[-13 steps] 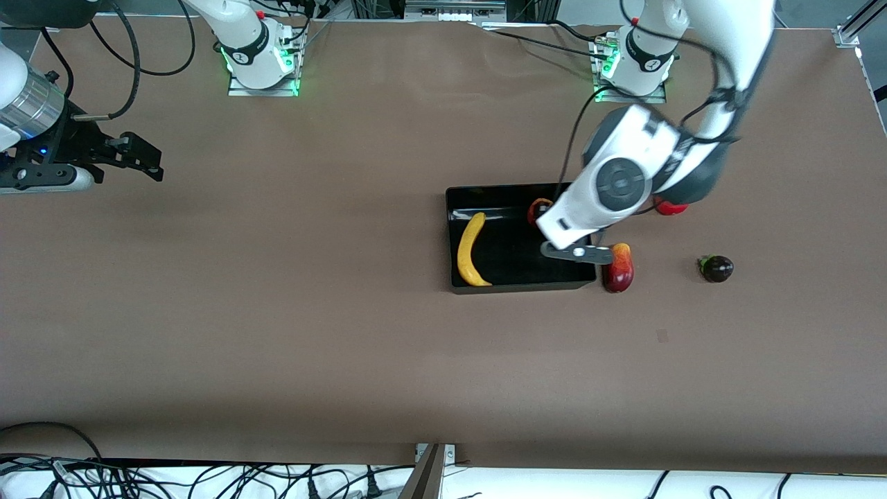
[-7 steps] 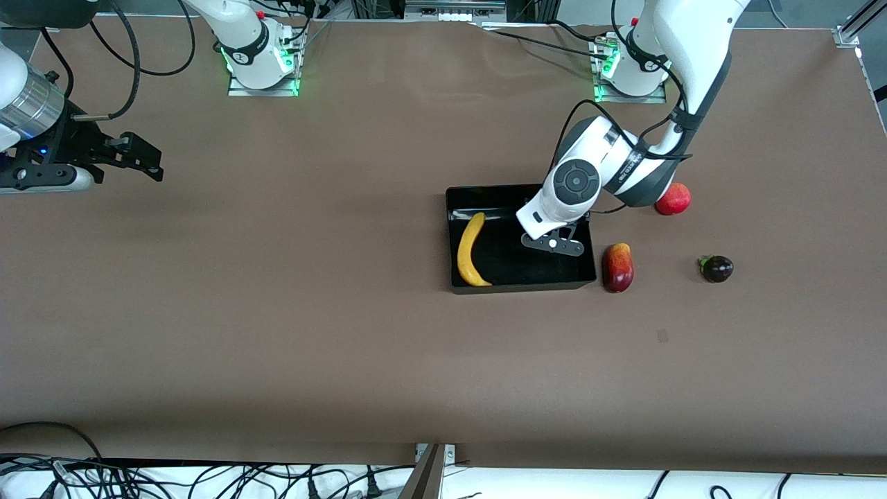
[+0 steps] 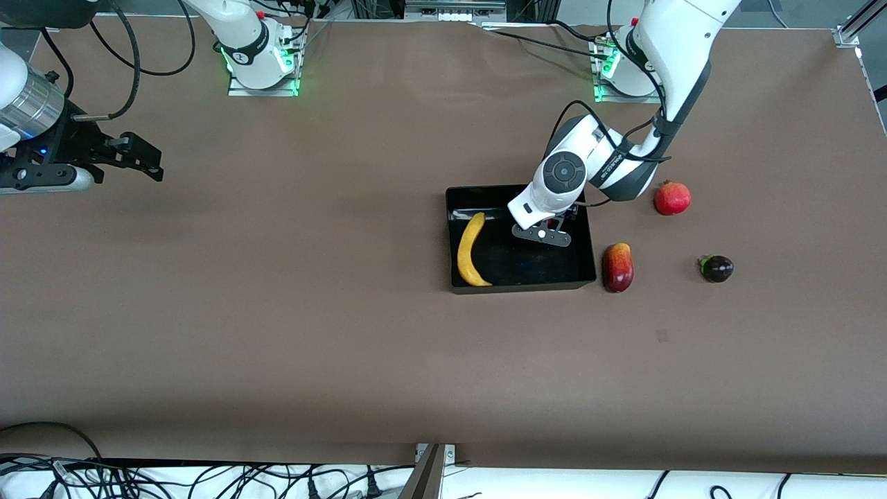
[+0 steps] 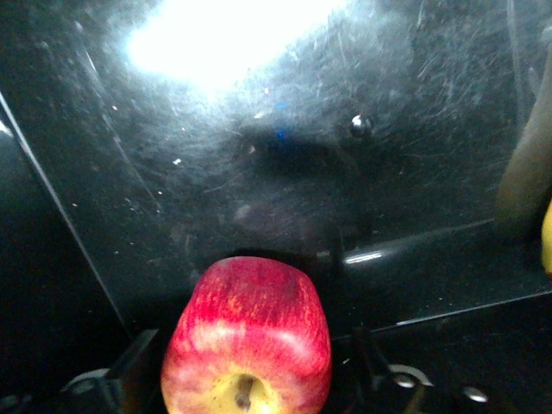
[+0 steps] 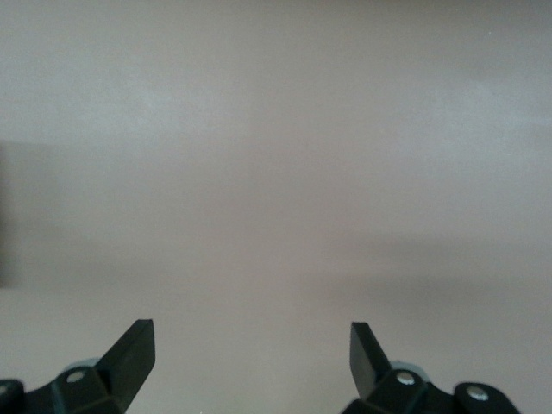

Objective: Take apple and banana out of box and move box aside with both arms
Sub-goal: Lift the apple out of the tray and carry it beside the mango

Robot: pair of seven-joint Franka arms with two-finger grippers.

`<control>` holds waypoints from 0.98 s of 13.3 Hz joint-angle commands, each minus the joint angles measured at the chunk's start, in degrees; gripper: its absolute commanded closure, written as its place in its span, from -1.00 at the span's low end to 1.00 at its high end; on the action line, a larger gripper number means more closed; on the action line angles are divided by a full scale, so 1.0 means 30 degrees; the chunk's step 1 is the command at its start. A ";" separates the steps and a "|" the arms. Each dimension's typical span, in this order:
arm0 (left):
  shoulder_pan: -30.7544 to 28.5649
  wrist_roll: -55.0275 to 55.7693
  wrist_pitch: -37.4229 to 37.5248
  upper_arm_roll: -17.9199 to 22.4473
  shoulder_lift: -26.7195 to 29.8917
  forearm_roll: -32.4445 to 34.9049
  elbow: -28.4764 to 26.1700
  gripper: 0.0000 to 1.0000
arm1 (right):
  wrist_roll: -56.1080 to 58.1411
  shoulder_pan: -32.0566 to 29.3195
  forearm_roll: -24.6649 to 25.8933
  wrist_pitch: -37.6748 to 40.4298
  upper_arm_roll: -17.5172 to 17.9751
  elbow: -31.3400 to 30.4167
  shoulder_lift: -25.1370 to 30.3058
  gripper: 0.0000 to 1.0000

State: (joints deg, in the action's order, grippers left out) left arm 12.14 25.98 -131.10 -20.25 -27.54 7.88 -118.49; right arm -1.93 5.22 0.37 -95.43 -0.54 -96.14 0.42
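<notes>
The black box (image 3: 521, 284) lies mid-table toward the left arm's end. The yellow banana (image 3: 471, 249) lies in it along the wall toward the right arm's end. My left gripper (image 3: 549, 229) is down inside the box, at the part farther from the front camera. The left wrist view shows the red apple with yellow patches (image 4: 246, 336) on the glossy box floor (image 4: 259, 129), between my left gripper's (image 4: 250, 366) spread fingers, with a small gap beside one finger. The front view hides the apple under the wrist. My right gripper (image 3: 149, 161) waits open and empty (image 5: 252, 345) over bare table.
A round red fruit (image 3: 672, 198), a red-yellow oblong fruit (image 3: 617, 267) and a small dark purple fruit (image 3: 716, 268) lie on the table beside the box, toward the left arm's end. The red-yellow one is close to the box wall.
My left arm has come down into the box with the apple and shifted toward the banana, uncovering the round red fruit. The right arm has not moved.
</notes>
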 commanded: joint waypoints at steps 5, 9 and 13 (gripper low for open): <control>-0.0238 0.0335 0.3398 -0.0016 0.1061 0.0392 0.2484 0.55 | -0.0029 -0.0042 0.0024 0.0051 0.0034 0.0319 -0.0110 -1.00; -0.1667 -0.1996 0.9531 0.0013 0.1617 0.0451 0.5977 0.56 | -0.0088 0.0017 -0.0005 0.0021 0.0063 0.0466 -0.0257 -1.00; -0.5796 -0.9352 1.0360 -0.0016 0.2613 0.0451 0.4346 0.29 | 0.0058 -0.0041 0.0024 0.0108 0.0034 0.0437 -0.0257 -1.00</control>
State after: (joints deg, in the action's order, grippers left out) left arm -0.32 5.67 -100.12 -19.71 -21.27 8.73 -101.66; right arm -1.97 5.24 0.36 -95.66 -0.52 -96.11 0.35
